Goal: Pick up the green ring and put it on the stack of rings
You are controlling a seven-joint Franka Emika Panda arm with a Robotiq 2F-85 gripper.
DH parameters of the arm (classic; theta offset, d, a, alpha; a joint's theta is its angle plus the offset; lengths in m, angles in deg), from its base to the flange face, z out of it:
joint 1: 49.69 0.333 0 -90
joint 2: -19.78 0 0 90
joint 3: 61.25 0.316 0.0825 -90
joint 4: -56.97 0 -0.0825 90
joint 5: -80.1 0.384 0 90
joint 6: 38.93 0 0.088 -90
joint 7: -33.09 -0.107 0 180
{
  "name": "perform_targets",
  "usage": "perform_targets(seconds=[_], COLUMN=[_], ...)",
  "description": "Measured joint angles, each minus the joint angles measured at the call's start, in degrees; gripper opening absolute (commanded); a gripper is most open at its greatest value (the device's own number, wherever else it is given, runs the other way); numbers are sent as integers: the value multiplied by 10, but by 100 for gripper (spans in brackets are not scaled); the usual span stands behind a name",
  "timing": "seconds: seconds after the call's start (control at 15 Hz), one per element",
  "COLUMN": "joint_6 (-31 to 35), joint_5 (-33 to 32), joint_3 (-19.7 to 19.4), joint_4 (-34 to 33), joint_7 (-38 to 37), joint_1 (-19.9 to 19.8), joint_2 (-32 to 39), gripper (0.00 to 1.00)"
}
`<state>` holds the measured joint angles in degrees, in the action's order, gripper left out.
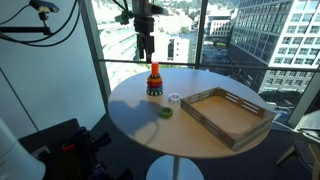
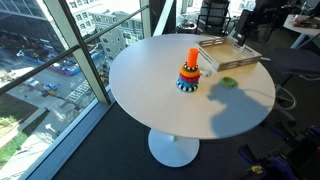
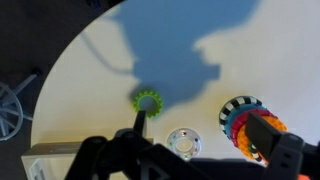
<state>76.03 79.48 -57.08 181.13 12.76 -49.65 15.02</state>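
Yellow-green plastic, a small flat doughnut with a knobbly outer edge: the green ring [image 3: 148, 101] lies flat on the smooth round white table [image 1: 130, 116]. It sits just beside a whitish clear ring [image 3: 182, 142] and a little apart from the stack of rings [image 1: 154, 80].

The stack is a small cone of glossy coloured hoops, black-and-white striped at the base and orange-red at the top. A slatted wooden tray [image 1: 228, 113] stands nearby, empty.

By my judgement nothing of the task is done yet: reaching down, gripping, lifting and threading the ring over the stack all remain.

My gripper [image 1: 146, 54] hangs high above the table, off to the side of the stack. My dark fingers look spread apart with nothing between them, though the wrist view blurs them.
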Motion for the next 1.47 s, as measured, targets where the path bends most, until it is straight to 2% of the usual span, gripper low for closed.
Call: perform_targets(seconds=[0.4,1.13,1.47], joint_6=[19,144,151], joint_5=[0,12,32], joint_3=[-14,-48,-53], joint_4=[0,0,0], joint_7=[0,0,4], joint_1=[0,-1,0], joint_2=[43,145,162], gripper=[100,100,100])
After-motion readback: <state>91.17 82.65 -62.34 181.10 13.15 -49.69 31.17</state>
